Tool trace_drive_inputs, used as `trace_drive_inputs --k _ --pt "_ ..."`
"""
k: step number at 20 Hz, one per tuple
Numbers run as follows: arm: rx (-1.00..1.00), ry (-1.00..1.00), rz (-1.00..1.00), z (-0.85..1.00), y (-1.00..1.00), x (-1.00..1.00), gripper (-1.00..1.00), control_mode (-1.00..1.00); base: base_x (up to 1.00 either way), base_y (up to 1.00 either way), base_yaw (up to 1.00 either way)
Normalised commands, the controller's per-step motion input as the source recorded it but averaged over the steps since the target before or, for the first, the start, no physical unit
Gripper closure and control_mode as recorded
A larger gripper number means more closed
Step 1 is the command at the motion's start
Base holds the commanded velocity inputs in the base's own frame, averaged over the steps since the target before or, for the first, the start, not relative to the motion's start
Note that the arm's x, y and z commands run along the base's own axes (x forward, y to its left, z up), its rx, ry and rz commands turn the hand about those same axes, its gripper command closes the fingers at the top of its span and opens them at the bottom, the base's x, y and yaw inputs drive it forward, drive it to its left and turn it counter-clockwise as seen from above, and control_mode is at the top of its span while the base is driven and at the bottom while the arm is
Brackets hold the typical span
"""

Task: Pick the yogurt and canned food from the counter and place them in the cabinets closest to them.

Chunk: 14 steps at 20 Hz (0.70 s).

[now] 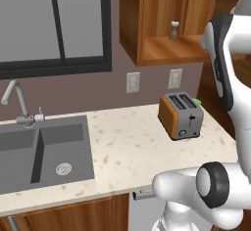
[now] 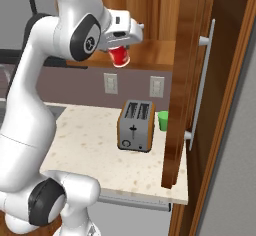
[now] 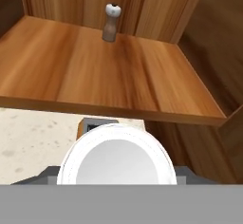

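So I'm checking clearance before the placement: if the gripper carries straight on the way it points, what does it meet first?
Probably the cabinet shelf: the gripper, shut on the yogurt, points down onto bare board. The pepper shaker stands farther back; depth is unclear.

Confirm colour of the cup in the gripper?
The yogurt is red with a white rim, held in the gripper. Clearest in the right base view.

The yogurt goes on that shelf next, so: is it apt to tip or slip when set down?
The yogurt tapers, so it may tip if released tilted. It looks small, probably light. The cabinet shelf looks flat, so it should stand.
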Motion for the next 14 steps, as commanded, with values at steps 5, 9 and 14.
trace_drive_inputs --k 5,9,14 --pt "0.00 0.00 0.00 0.00 0.00 0.26 1.00 -1.00 0.00 0.00 0.00" --pt "0.01 0.00 0.00 0.00 0.00 0.26 1.00 -1.00 0.00 0.00 0.00" --pt "0.01 0.00 0.00 -0.01 -0.02 0.23 1.00 -1.00 0.00 0.00 0.00"
